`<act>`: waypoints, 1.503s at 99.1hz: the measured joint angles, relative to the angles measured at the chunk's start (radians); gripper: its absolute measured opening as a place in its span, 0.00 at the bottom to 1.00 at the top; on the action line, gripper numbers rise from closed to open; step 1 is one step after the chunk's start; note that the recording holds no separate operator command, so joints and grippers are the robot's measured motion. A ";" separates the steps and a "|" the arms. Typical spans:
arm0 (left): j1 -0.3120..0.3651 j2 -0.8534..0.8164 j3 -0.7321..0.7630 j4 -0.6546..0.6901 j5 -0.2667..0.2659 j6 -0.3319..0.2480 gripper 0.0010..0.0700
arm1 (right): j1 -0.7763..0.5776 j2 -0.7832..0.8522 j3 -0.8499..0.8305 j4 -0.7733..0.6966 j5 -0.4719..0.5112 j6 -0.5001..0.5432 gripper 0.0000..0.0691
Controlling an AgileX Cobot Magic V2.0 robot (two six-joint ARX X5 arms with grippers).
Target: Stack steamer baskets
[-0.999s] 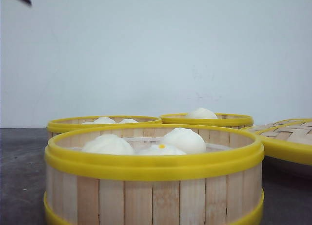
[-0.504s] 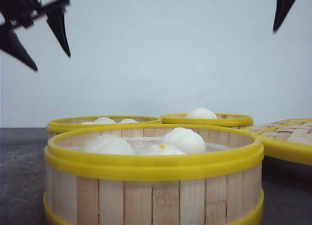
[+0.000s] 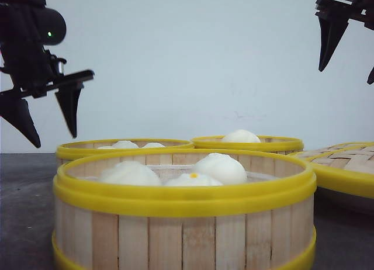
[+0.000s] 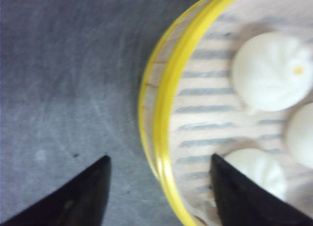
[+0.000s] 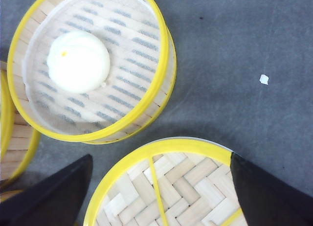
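Three steamer baskets of pale slats with yellow bands stand on the dark table: a near one (image 3: 184, 223) with three white buns, one at back left (image 3: 125, 146), one at back right (image 3: 248, 144). My left gripper (image 3: 56, 141) hangs open above the left side. In the left wrist view its fingers straddle, from above, the yellow rim of a basket (image 4: 164, 113) with three buns; my left gripper (image 4: 160, 157) holds nothing. My right gripper (image 3: 346, 76) is open, high at the right. In the right wrist view my right gripper (image 5: 161, 157) hovers empty over the woven lid (image 5: 171, 187), beside the one-bun basket (image 5: 161, 64).
The flat woven lid with a yellow rim (image 3: 345, 165) lies at the right. The edge of another basket (image 5: 12, 138) shows in the right wrist view. A small white speck (image 5: 264, 79) lies on the grey tabletop. A plain white wall stands behind.
Both grippers have come down into the front view. The left one has dropped further, close to the level of the back left basket's rim. The baskets have not moved.
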 joint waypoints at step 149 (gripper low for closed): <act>-0.031 0.110 0.509 -0.328 0.052 0.094 0.02 | 0.000 0.000 0.000 -0.007 -0.002 -0.017 0.81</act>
